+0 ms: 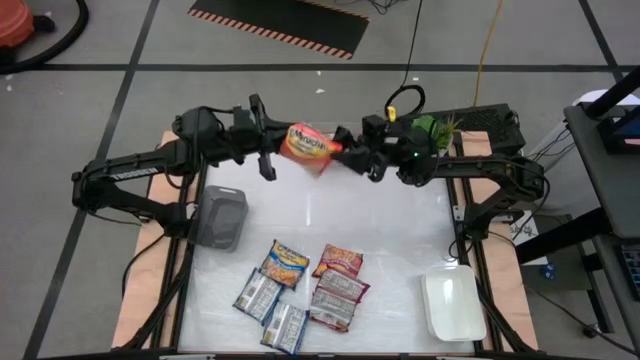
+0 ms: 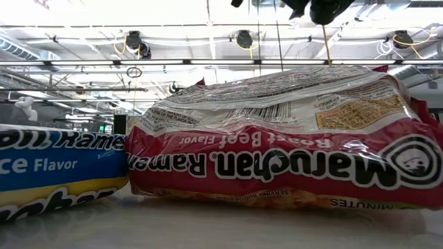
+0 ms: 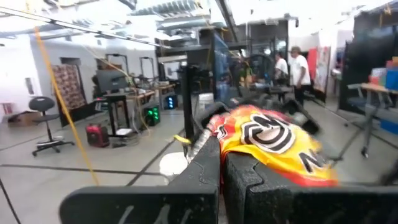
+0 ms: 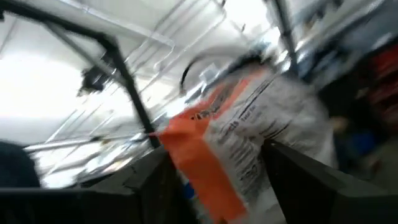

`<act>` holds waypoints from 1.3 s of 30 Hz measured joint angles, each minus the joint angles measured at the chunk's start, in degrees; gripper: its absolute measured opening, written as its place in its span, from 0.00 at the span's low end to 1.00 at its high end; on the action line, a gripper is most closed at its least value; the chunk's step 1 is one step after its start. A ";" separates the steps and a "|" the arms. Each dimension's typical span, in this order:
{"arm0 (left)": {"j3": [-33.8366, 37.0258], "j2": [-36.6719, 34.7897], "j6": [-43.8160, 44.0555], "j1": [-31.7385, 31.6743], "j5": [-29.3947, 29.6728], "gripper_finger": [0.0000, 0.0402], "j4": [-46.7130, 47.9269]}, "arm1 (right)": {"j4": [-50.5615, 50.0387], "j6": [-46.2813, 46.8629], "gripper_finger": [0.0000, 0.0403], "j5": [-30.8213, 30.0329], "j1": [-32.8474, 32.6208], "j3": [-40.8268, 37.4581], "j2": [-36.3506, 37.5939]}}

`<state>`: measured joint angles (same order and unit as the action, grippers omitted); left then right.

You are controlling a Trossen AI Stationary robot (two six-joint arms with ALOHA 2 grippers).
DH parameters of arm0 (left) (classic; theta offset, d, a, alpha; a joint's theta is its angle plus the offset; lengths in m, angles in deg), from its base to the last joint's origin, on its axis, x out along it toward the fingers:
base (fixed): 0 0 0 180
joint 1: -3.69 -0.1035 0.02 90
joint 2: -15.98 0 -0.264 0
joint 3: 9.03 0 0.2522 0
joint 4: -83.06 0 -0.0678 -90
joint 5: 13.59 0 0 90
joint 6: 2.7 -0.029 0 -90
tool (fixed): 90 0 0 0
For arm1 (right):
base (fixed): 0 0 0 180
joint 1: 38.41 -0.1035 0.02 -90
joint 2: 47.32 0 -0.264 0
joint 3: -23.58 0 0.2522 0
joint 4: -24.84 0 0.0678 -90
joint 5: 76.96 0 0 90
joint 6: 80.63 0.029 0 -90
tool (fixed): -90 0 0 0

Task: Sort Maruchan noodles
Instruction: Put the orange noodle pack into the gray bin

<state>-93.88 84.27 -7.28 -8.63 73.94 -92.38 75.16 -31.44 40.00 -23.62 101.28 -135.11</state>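
one packet up in the air at upper centre of the high view, between left gripper and right gripper. packet cluster on the table at lower centre. one tray centre-left, another tray lower right.

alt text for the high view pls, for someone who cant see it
Two dark arms meet above the table's far edge, the left gripper and right gripper both at an orange noodle packet. Six more packets lie between a grey tray and a white tray.
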 joint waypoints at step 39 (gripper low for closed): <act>-0.04 0.20 9.64 -1.37 0.88 0.00 -6.81 | -15.04 -31.19 0.85 -29.70 -5.94 4.81 1.03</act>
<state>-93.92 84.47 2.36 -10.00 74.83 -99.19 60.12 -62.63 10.31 -29.56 106.09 -134.08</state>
